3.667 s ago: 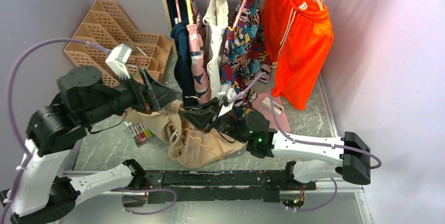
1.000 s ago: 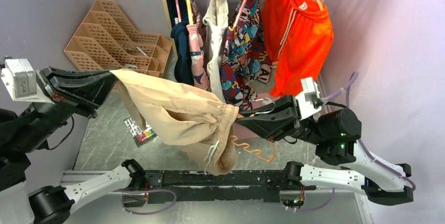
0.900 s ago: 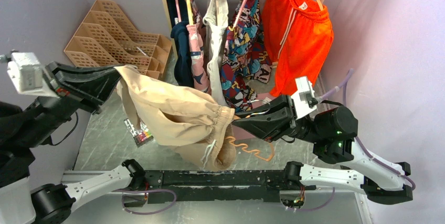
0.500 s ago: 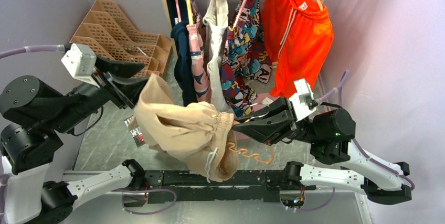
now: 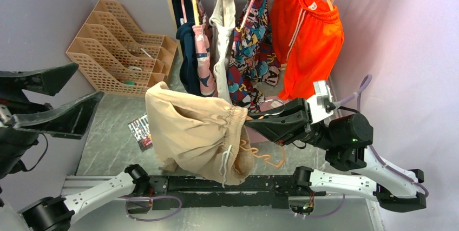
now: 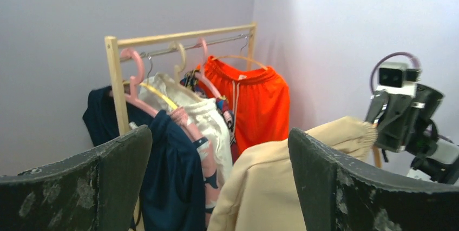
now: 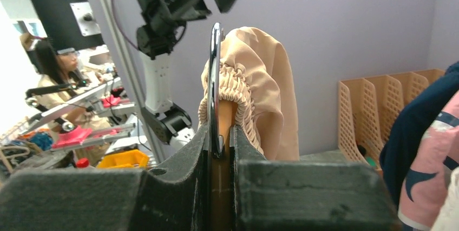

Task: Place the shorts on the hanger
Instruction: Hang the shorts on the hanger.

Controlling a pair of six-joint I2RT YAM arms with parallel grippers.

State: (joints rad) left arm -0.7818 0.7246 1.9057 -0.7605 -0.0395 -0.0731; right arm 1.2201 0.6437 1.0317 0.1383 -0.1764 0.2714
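The beige shorts point(image 5: 195, 133) hang in mid-air by their gathered waistband, draped over the pale orange hanger point(image 5: 265, 156), whose wavy bar shows below the waistband. My right gripper point(image 5: 253, 123) is shut on the hanger's neck point(image 7: 221, 187), just under the metal hook point(image 7: 216, 79), with the shorts point(image 7: 260, 79) bunched beyond it. My left gripper point(image 5: 89, 82) stands wide open at the far left, apart from the shorts. In the left wrist view its gripper point(image 6: 219, 133) holds nothing, and the shorts point(image 6: 281, 187) lie ahead of it.
A wooden rack at the back carries bright orange shorts point(image 5: 306, 36), a cream garment point(image 5: 222, 25), and navy and patterned clothes on pink hangers. A peach lattice organiser point(image 5: 113, 41) stands back left. A pack of pens point(image 5: 142, 131) lies on the table.
My left gripper opened and let go of the shorts' leg, then drew back to the left. The freed fabric dropped and now hangs from the hanger. The right gripper rose and moved to the right.
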